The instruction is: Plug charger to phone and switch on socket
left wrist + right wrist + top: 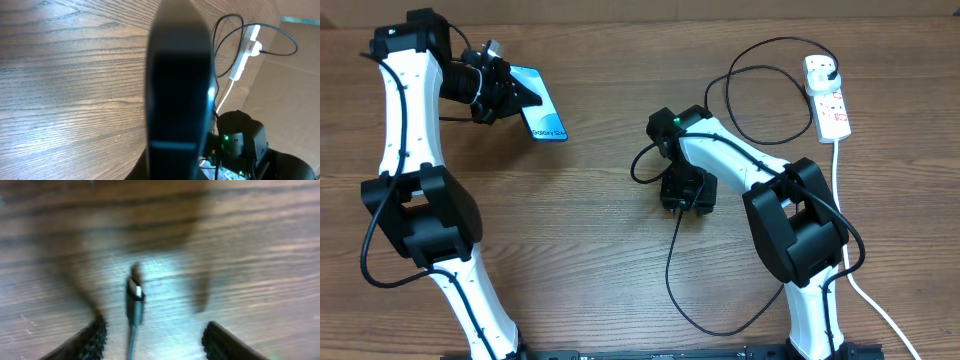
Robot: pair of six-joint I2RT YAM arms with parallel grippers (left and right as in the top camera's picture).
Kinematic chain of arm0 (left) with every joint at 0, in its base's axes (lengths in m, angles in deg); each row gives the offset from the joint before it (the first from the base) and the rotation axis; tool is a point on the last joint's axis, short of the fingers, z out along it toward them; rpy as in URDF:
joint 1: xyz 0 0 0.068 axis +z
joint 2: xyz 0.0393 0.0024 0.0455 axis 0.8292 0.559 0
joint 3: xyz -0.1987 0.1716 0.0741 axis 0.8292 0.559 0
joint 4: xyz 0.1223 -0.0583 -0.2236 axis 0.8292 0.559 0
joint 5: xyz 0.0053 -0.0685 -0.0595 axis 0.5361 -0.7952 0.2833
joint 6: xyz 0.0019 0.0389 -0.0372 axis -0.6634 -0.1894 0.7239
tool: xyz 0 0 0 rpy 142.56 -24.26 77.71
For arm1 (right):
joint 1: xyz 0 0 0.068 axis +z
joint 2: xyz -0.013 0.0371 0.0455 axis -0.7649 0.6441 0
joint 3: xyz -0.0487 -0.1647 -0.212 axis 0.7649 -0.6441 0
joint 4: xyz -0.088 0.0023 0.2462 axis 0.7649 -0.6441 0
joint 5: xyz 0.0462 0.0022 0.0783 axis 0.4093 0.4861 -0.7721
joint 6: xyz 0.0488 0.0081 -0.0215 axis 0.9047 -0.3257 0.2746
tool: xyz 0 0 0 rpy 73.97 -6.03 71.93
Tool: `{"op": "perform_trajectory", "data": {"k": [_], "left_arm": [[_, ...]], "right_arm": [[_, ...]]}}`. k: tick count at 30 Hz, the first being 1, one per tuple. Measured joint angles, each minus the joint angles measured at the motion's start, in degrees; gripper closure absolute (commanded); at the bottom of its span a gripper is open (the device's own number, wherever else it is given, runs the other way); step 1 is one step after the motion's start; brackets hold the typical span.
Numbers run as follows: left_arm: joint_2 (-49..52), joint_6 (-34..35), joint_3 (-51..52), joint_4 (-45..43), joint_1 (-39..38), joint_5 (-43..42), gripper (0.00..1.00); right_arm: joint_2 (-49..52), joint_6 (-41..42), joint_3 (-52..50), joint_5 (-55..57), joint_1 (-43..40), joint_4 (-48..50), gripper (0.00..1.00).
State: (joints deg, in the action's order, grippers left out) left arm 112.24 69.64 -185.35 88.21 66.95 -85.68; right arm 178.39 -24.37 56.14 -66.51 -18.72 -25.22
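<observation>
Slim, slippery-looking phone [175, 90] is clamped in left gripper [518, 92], raised far left. Near centre, right gripper [157, 337] is spread apart over charger [135, 297] tip; cable is judged limp & light, best taken by stiff connector. Plug end is seen at socket [830, 105], far right.

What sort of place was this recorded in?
Most likely a robot test bench: a left arm and right arm mounted at one edge of a wood-grain table, with a phone, charger cable and power strip as props.
</observation>
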Motion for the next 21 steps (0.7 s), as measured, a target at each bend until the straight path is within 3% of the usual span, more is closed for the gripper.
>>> {"op": "perform_trajectory", "data": {"k": [5,12,21], "left_arm": [[0.0,0.0,0.0,-0.2,-1.2,0.0,0.96],[0.0,0.0,0.0,-1.2,-2.1,0.0,0.96],[0.0,0.0,0.0,-1.3,-2.1,0.0,0.96]], "right_arm": [[0.2,0.1,4.4,0.0,-1.1,-5.2,0.00],[0.1,0.2,11.5,0.7,-2.0,-10.8,0.00],[-1.8,3.5,12.3,3.9,-2.1,-11.2,0.00]]}}
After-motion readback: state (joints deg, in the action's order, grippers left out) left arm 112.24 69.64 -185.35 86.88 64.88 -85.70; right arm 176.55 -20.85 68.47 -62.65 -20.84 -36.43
